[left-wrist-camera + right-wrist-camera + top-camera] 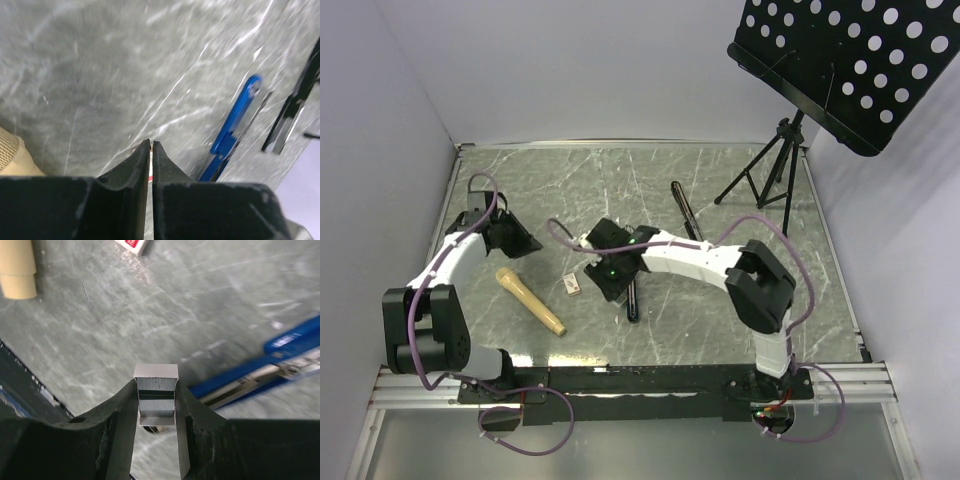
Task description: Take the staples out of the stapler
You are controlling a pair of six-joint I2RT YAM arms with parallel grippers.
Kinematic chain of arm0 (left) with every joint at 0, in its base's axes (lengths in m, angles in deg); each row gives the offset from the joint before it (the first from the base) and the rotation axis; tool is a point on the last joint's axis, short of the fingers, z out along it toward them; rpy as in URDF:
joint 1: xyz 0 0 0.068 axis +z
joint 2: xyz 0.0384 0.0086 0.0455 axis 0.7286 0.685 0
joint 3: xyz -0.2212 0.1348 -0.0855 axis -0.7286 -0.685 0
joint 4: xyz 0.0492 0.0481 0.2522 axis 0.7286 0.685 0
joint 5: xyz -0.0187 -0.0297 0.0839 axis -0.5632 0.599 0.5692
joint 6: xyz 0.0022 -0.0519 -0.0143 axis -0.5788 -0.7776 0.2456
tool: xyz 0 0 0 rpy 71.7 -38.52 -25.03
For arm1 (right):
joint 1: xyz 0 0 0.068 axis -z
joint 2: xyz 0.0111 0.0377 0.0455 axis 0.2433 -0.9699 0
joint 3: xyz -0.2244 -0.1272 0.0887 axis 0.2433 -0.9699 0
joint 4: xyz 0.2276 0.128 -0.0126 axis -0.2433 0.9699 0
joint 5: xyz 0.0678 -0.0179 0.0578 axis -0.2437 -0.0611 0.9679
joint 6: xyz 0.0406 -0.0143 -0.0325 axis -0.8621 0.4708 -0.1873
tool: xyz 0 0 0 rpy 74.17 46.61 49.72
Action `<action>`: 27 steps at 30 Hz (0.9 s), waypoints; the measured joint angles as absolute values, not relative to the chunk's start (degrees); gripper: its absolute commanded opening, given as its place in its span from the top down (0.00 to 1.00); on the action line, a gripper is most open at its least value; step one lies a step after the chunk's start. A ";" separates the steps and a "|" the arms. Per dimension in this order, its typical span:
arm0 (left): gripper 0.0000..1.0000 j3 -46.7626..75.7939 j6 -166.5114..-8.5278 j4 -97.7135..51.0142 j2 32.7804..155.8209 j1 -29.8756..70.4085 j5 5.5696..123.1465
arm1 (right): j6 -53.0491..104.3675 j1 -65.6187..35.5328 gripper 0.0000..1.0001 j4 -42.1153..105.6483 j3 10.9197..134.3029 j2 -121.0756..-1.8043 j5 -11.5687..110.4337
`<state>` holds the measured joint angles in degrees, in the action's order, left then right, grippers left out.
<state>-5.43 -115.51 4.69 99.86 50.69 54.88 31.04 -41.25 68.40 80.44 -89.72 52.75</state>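
Unloading nearly done.
The right gripper (pixel 156 386) pinches the silvery staple block (pixel 156 405) near the slim blue stapler (pixel 292 341) (left gripper (pixel 151 146) pressed nearly together, empty); we judge set-down comes next.

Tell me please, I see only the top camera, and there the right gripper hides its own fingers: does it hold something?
Observer: Yes. In the right wrist camera the right gripper is shut on a short silvery strip of staples.
Operator: Is the stapler open?
Observer: Yes. The blue stapler lies open on the table, its metal rail showing, apart from the strip.
Operator: And the left gripper?
Observer: Its wrist camera shows the left gripper almost shut, with only a thin slit left.
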 measured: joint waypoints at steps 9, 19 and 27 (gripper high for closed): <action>0.83 -8.90 -114.00 4.64 102.53 50.47 50.90 | 24.68 -43.02 0.62 64.82 81.51 -94.11 49.10; 0.40 -7.83 -113.44 5.36 104.06 50.43 52.67 | 21.51 -43.54 0.34 63.25 81.90 -97.22 46.24; 0.56 -6.83 -113.89 5.98 98.42 51.00 57.16 | 20.31 -43.52 0.28 63.09 85.97 -96.71 44.16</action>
<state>-6.83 -113.89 5.98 98.42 51.00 57.16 20.31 -43.52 63.09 85.97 -96.71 44.16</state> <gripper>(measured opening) 0.547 0.714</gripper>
